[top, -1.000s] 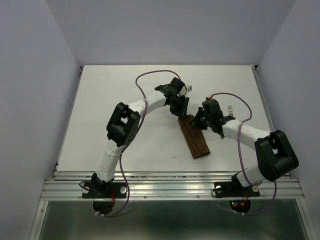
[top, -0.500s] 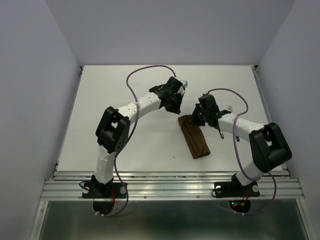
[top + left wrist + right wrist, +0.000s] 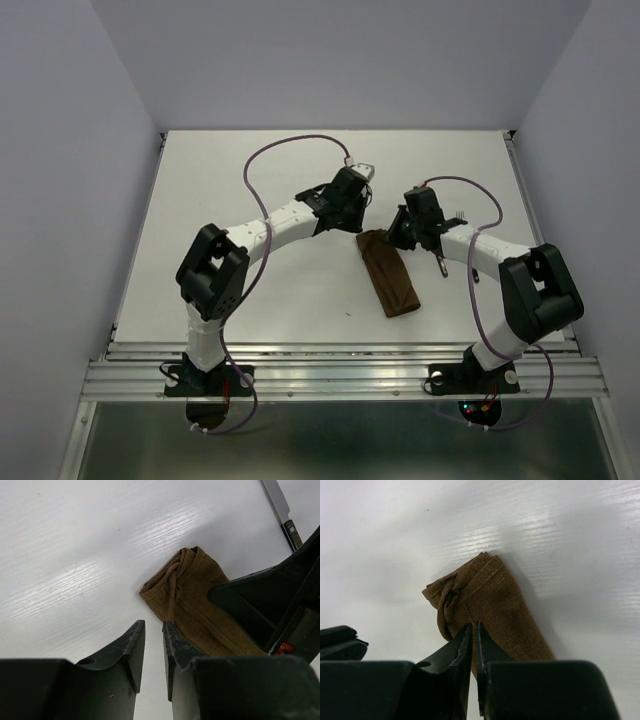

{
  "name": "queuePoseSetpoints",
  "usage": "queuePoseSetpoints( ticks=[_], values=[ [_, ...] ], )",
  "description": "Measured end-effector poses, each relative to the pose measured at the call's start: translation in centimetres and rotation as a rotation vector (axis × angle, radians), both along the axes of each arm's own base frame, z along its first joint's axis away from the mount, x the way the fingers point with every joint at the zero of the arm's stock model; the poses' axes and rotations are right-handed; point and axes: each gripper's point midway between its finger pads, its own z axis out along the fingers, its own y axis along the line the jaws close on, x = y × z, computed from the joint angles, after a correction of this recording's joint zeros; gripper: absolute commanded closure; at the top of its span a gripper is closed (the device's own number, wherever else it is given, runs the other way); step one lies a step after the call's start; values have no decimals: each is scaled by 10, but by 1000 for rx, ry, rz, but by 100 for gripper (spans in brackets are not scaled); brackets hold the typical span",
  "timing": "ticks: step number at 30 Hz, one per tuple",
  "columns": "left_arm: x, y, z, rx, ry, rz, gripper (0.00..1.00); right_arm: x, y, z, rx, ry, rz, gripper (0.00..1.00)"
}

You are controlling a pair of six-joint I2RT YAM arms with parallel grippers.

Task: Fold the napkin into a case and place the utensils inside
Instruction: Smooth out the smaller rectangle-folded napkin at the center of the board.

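Lying slantwise on the surface (image 3: 250, 200), the case (image 3: 390, 275) runs from 11 o'clock to 5 o'clock in the top view. At 10 o'clock of its far end hovers the left pincer (image 3: 150, 625), fingers slightly apart and empty. The right pincer (image 3: 473, 625) has its fingers almost together, tips at the cloth; whether they nip it I cannot tell. The knife (image 3: 280, 505) lies at 1 o'clock in the left wrist view.

Enclosure: white table (image 3: 240, 190), matte, faint streaked sheen in both wrist views. Plain pale grey-lilac walls at 9 o'clock (image 3: 60, 200), 12 o'clock (image 3: 340, 60) and 3 o'clock (image 3: 600, 150). Ribbed aluminium rail (image 3: 340, 375) along the 6 o'clock edge; dull grey panel (image 3: 330, 440) below it. Lighting diffuse, from overhead; shadows soft.
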Motion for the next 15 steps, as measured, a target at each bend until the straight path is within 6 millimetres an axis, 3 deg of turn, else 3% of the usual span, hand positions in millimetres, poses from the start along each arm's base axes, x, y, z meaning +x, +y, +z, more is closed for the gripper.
queuePoseSetpoints(
  ticks=[15],
  values=[
    [-15, -31, -28, 12, 84, -102, 61, -1, -5, 9, 16, -15, -5, 87]
  ],
)
